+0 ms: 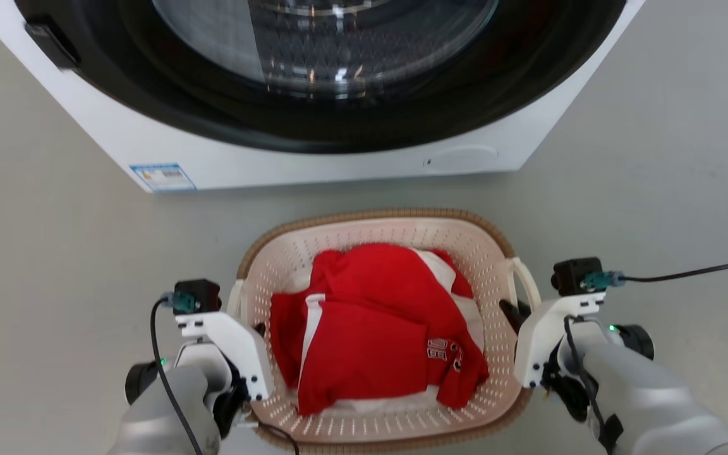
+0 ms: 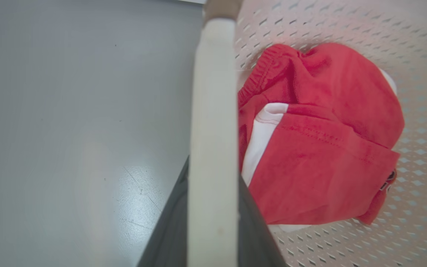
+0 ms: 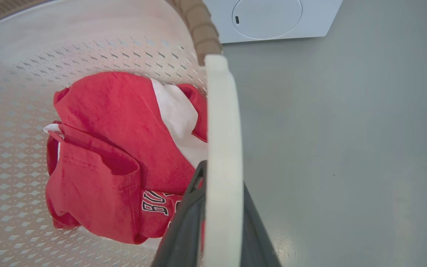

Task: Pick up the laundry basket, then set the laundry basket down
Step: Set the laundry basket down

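Grey floor (image 1: 54,253); washer (image 1: 339,158) at 12 o'clock.

Item: laundry basket (image 1: 376,218) at 6 o'clock, close before me, red garment (image 1: 376,316) inside.

Left gripper (image 2: 213,174): clamped on left loop handle (image 2: 213,92).

Right gripper (image 3: 222,178): clamped on right loop handle (image 3: 222,111).

Status, as I judge it: both grasps made. I cannot tell if the base has left the floor. Set-down outstanding.

A smooth pale grey floor (image 1: 54,265) is carrying a white front-loading washer (image 1: 313,165). Just in front of the washer a laundry basket (image 1: 376,218) is sitting low over the floor; whether it is touching it cannot be told.
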Robot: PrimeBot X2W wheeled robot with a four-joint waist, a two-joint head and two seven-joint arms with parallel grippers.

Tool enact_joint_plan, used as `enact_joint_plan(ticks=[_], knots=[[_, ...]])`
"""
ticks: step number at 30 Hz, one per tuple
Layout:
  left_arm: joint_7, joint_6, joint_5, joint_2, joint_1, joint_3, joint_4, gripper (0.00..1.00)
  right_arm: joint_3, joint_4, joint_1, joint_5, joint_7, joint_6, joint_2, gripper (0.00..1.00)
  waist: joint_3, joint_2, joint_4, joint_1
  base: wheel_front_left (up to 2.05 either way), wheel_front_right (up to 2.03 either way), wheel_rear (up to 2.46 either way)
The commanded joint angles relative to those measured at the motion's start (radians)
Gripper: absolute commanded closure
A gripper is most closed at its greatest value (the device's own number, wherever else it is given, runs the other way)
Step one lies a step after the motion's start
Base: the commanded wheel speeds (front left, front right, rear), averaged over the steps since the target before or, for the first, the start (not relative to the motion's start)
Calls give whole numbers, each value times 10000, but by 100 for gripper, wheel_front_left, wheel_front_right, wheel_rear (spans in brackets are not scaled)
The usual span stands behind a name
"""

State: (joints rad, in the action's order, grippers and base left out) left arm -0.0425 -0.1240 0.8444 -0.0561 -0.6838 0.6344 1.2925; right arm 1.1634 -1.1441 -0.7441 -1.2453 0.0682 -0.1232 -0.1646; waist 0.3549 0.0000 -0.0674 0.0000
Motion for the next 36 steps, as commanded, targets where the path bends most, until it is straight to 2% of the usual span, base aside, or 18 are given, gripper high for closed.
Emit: enact_joint_plan(ticks=[1,22,36], knots=[[-259,-18,-153,-339,-522,-155,-72,100,96,8,-84,-76,235,-75,-273,100,619,0,67,0,0,0,0],[-1471,382,-294,-204,-2099,-43,-27,100,246,296,-1071,-337,1593,-75,-554,100,3638,0,408,0,0,0,0],[-2002,619,-337,-80,-2722,6,-20,100,295,262,-1599,-301,1900,-75,-585,100,4926,0,633,0,0,0,0]])
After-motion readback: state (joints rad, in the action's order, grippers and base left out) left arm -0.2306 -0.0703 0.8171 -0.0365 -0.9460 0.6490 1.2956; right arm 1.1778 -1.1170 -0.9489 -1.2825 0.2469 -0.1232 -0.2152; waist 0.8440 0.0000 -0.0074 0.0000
